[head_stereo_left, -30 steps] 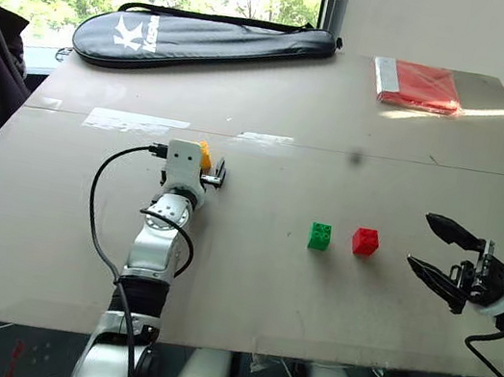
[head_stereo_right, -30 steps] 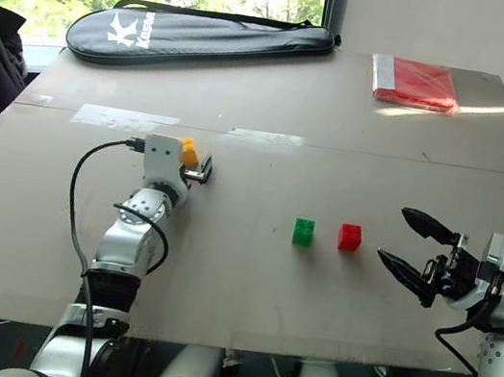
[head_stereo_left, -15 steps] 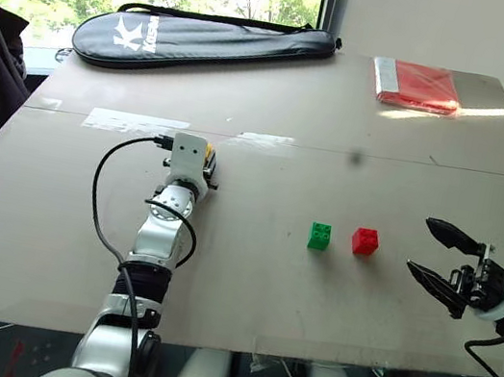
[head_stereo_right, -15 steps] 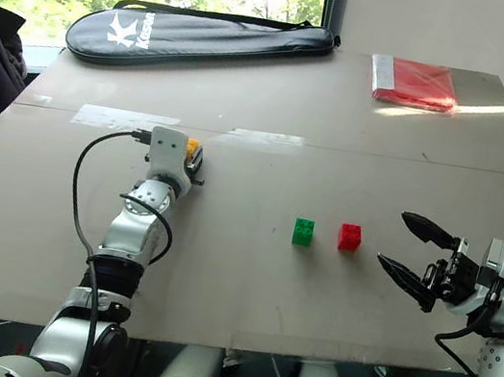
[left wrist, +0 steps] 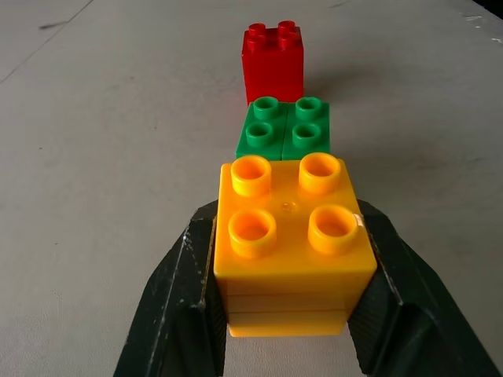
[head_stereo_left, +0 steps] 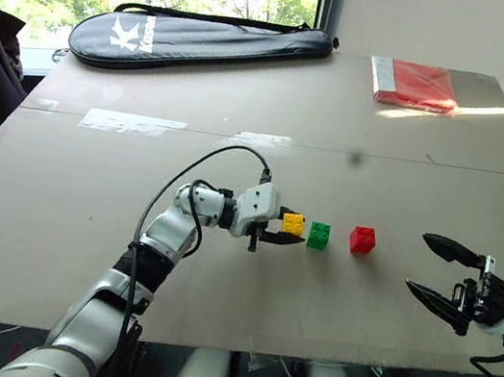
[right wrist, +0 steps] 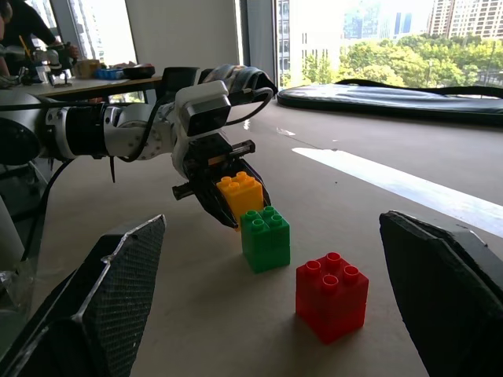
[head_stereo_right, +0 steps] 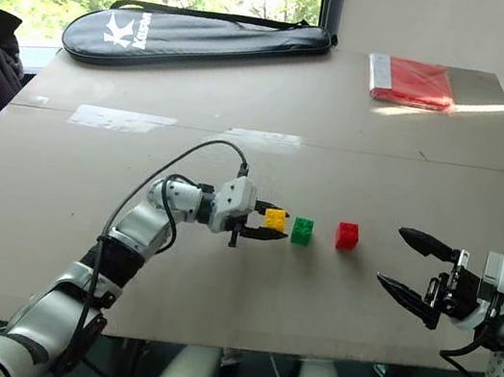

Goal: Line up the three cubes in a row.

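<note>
My left fingers (head_stereo_left: 285,231) are gripping the yellow cube (head_stereo_left: 294,223), holding it just beside the green cube (head_stereo_left: 319,235), on that cube's left side. The red cube (head_stereo_left: 362,239) is sitting near the green one's far side. My right fingers (head_stereo_left: 439,271) are hanging wide open by the near right corner.

Yellow cube's (left wrist: 294,243) sides hidden behind end effector fingers (left wrist: 182,302).

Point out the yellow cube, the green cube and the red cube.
yellow cube (left wrist: 293,236): left wrist view, studded top face.
green cube (head_stereo_left: 319,236): left eye view, front face.
red cube (head_stereo_left: 362,240): left eye view, front face.
</note>
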Robot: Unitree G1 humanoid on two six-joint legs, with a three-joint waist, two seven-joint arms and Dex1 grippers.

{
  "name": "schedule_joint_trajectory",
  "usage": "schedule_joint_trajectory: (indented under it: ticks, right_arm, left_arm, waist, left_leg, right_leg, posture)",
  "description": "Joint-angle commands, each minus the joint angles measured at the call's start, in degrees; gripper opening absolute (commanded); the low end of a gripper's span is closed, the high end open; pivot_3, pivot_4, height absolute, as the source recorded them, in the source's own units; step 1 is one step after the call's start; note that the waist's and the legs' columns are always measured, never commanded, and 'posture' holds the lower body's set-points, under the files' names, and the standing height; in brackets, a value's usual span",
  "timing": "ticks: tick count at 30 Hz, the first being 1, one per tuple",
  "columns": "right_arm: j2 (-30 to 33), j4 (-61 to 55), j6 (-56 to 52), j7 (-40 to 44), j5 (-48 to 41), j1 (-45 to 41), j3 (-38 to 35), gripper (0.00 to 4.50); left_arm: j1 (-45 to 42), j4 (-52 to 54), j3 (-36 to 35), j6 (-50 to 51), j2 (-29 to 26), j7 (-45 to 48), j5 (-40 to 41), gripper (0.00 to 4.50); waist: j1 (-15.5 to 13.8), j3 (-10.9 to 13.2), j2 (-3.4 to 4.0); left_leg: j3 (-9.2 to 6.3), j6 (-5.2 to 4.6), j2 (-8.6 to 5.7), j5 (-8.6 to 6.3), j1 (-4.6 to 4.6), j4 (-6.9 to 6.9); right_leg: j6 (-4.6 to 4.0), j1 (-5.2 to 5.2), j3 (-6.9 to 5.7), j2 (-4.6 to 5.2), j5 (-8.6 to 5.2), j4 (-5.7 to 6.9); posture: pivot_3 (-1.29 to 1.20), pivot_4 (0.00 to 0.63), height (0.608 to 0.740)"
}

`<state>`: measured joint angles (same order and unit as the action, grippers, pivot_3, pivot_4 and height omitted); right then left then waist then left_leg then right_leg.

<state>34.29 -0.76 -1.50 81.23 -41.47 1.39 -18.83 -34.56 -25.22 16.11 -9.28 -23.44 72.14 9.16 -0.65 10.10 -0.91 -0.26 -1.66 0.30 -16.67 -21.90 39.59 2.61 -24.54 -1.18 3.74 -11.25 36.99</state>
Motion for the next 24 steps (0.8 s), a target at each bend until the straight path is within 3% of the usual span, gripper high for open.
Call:
schedule_joint_trajectory:
  ticks: [1,4,14,15,20,24]
  right_arm:
    - [0.38,-2.6,0.74,-0.53,-0.75,0.6,-1.51,4.5]
    - [0.2,-3.08,1.02,-1.03,-0.65,1.14,-1.59,4.5]
    - [0.41,-4.17,1.31,-1.26,-1.2,3.12,-2.03,4.5]
    - [0.46,-4.2,1.28,-1.3,-1.17,3.16,-1.99,4.5]
    - [0.73,-4.17,0.93,-1.6,-1.01,2.49,-1.62,4.5]
    - [0.94,-3.93,0.75,-1.49,-0.88,1.85,-1.37,4.5]
  left_arm:
    - [-2.43,-3.85,-1.25,-4.06,0.06,5.94,2.13,1.34]
    - [-3.98,-8.84,-1.99,-7.28,0.47,10.57,3.09,1.34]
    - [-4.19,-11.56,-1.9,-4.52,0.91,9.24,0.76,1.34]
    - [-3.89,-11.23,-1.9,-4.08,0.74,9.01,0.47,2.38]
    - [-3.34,-10.67,-2.22,-2.6,0.44,8.46,-0.02,4.46]
    - [-2.92,-9.9,-2.45,-1.58,0.45,9.02,0.53,4.48]
  waist:
    - [-0.03,0.0,0.0]
    - [-0.05,0.0,0.0]
    - [-0.09,0.0,-0.01]
    - [-0.08,0.0,-0.01]
    - [-0.06,0.0,-0.01]
    - [-0.05,0.0,-0.01]
  left_leg:
    - [0.0,0.0,0.01,0.0,-0.01,0.0]
    - [-0.02,0.0,0.0,0.0,-0.06,0.0]
    - [-0.11,-0.01,0.0,-0.01,-0.07,0.01]
    - [-0.11,-0.01,0.0,-0.01,-0.07,0.0]
    - [-0.14,-0.01,0.01,-0.01,-0.06,0.01]
    - [-0.14,-0.01,0.0,-0.01,-0.06,0.01]
  right_leg:
    - [0.0,0.0,0.02,0.01,0.0,0.0]
    - [-0.01,-0.01,0.04,0.02,0.01,-0.06]
    - [0.01,-0.01,0.02,0.03,0.01,-0.08]
    - [0.01,-0.01,0.02,0.02,0.01,-0.08]
    - [0.01,-0.02,0.03,0.01,0.01,-0.07]
    - [0.01,-0.02,0.03,0.01,0.01,-0.07]
  posture:
    - [0.0,0.15,0.694]
    - [0.0,0.15,0.694]
    - [0.0,0.15,0.694]
    - [0.0,0.15,0.694]
    - [0.0,0.15,0.694]
    - [0.0,0.15,0.694]
